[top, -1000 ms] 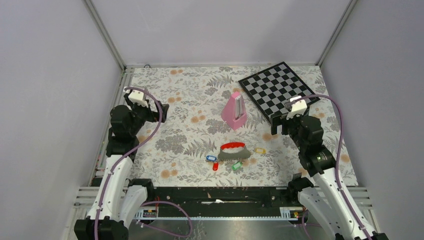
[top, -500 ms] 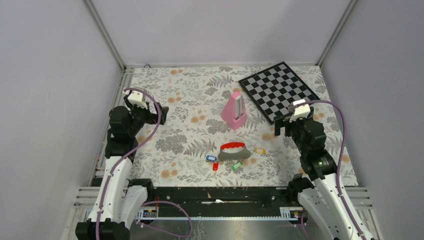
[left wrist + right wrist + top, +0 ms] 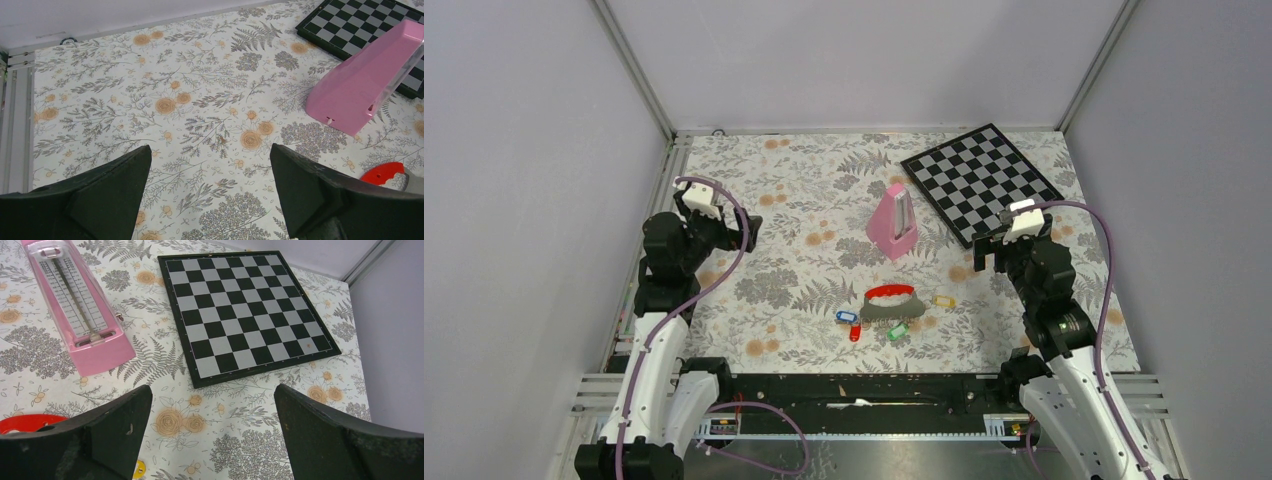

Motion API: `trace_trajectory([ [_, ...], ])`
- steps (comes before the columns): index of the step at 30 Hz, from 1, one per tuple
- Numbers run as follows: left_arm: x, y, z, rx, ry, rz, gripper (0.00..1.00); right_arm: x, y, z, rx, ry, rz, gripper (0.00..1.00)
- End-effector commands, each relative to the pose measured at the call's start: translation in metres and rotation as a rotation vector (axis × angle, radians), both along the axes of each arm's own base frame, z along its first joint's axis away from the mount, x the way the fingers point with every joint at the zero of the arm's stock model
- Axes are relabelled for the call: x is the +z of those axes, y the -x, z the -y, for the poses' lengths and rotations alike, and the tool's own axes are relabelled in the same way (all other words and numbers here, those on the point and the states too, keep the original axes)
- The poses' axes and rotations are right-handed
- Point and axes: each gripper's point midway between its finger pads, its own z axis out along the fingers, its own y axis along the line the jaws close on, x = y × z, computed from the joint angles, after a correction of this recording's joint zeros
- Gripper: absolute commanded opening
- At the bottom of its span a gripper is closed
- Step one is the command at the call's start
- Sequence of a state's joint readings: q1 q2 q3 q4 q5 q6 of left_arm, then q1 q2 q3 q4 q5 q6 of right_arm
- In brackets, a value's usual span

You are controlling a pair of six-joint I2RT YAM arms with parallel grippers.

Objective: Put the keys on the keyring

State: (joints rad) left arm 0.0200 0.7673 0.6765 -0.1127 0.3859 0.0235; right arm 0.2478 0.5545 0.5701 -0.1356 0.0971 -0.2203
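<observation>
Your right pincer [image 3: 977,252] has slid a little toward the lower right of the top view over the last second, while your left pincer [image 3: 749,228] has barely shifted. Both stand wide open and hold nothing, one at mid-left of the frame and one at mid-right. Between them, at lower centre, the keyring [image 3: 890,300] lies flat on the floral bench [image 3: 784,200], with its red bar toward the top of the frame. The keys lie close around it: blue key [image 3: 847,317] and red key [image 3: 855,333] at its lower left, green key [image 3: 898,331] just below, yellow key [image 3: 943,300] to its right. Above the ring stands the pink metronome [image 3: 892,222], with the chessboard [image 3: 979,180] at upper right.
</observation>
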Motion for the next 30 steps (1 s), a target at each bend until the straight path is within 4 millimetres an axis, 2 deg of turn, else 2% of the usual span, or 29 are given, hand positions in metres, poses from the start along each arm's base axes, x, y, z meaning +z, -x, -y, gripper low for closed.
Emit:
trace_trajectory([
  [1,0.0187,0.0015,0.0018,-0.022,-0.015,0.068,0.99,0.0148,-0.0040,0.0059,-0.028,0.002,0.070,1.00],
  [30,0.0133,0.0021,0.0023,-0.032,-0.029,0.070,0.99,0.0130,-0.0028,0.0054,-0.014,0.013,0.081,1.00],
])
